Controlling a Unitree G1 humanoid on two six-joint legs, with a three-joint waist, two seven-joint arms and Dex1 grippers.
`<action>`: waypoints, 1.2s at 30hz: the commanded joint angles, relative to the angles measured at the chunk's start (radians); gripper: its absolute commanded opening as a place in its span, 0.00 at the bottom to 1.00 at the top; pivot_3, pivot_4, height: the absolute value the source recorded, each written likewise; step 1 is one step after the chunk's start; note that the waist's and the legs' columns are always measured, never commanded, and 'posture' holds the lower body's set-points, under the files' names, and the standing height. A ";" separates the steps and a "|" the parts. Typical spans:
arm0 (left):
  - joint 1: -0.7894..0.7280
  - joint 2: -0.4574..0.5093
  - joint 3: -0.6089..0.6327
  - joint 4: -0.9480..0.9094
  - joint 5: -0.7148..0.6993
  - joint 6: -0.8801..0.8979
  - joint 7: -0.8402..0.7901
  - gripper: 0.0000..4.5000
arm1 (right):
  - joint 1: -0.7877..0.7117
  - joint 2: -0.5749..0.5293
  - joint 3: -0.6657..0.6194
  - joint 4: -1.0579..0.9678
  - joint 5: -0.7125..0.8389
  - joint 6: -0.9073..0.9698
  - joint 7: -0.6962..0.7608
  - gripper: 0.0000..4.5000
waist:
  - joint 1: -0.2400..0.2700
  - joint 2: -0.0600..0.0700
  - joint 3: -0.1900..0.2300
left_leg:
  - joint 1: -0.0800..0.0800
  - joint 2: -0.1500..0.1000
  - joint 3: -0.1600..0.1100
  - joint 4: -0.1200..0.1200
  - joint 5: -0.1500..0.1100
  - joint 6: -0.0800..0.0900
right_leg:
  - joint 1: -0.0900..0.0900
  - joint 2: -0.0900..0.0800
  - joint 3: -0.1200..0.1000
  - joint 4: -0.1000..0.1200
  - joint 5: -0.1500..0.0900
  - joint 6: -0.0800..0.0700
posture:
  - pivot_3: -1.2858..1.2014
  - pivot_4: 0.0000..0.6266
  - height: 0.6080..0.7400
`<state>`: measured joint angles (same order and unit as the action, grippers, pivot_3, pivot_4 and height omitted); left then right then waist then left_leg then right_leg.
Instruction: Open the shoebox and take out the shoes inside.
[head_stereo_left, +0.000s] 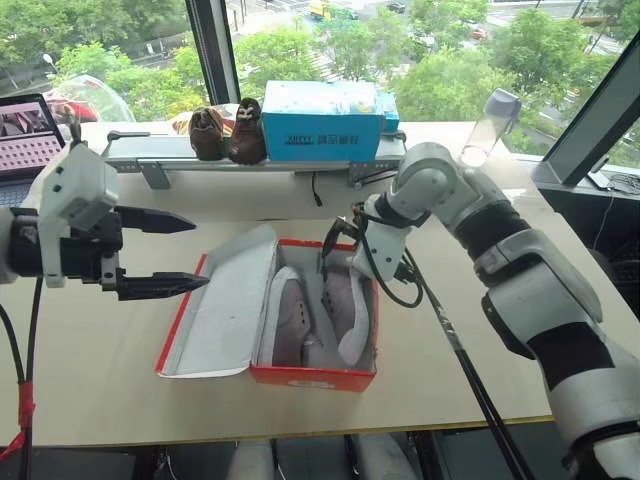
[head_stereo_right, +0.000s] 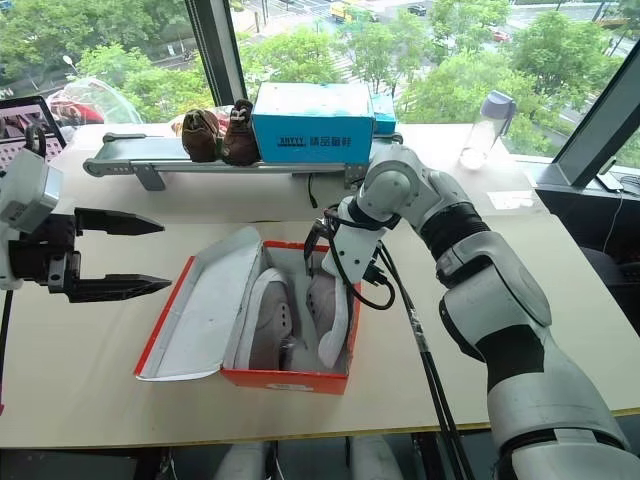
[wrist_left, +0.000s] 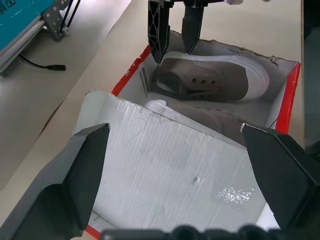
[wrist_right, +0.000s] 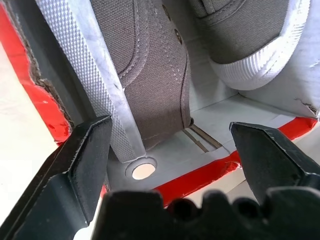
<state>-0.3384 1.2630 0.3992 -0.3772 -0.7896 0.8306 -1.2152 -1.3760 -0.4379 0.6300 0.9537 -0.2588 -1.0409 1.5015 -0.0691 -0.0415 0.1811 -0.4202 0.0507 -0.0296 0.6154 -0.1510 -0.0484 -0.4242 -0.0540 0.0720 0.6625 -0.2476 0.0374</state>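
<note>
The red shoebox (head_stereo_left: 312, 377) lies open in the middle of the table, its whitish lid (head_stereo_left: 225, 305) folded out flat to the left. Two grey shoes (head_stereo_left: 290, 315) with pale soles lie side by side inside; the right-hand one (wrist_left: 215, 76) rests on its side. My right gripper (head_stereo_left: 340, 262) points steeply down over the box's far end, open, its fingertips (wrist_left: 158, 55) just above that shoe's heel and holding nothing. My left gripper (head_stereo_left: 200, 254) hovers open to the left of the lid, pointing toward the box, also empty.
At the table's far edge a blue box (head_stereo_left: 322, 120) and a dark brown pair of shoes (head_stereo_left: 228, 132) sit on a metal rail. A clear bottle (head_stereo_left: 488, 127) stands far right, a laptop (head_stereo_left: 25, 135) far left. A black cable (head_stereo_left: 455, 345) runs beside the box's right side.
</note>
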 joint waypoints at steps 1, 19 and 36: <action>-0.007 0.015 0.036 -0.014 -0.012 0.004 0.009 1.00 | -0.035 -0.002 0.002 0.002 0.002 -0.010 0.025 0.98 | 0.000 0.000 0.000 | 0.000 0.000 0.000 0.000 0.000 0.000 | 0.000 0.000 0.000 0.000 0.000 0.000 | 0.52 0.24 1.00; -0.048 0.007 -0.005 -0.005 -0.017 -0.006 0.013 1.00 | -0.066 -0.021 -0.011 -0.060 0.038 0.028 0.085 0.98 | 0.000 0.000 0.000 | 0.000 0.000 0.000 -0.001 0.000 0.000 | -0.001 0.000 0.000 0.000 -0.001 0.000 | 0.52 0.24 1.00; -0.058 0.012 -0.003 -0.009 -0.028 0.009 0.013 1.00 | 0.084 -0.076 0.078 -0.170 0.018 0.041 0.113 0.98 | 0.003 0.000 0.000 | 0.000 0.000 0.000 -0.001 0.000 0.000 | 0.000 0.000 0.000 0.000 -0.001 0.000 | 0.52 0.24 1.00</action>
<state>-0.3823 1.2623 0.3716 -0.3782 -0.8047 0.8364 -1.2025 -1.3232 -0.5047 0.6795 0.8081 -0.2428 -1.0110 1.5656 -0.0658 -0.0416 0.1811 -0.4198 0.0505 -0.0299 0.6149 -0.1510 -0.0485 -0.4238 -0.0541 0.0720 0.6628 -0.2485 0.0375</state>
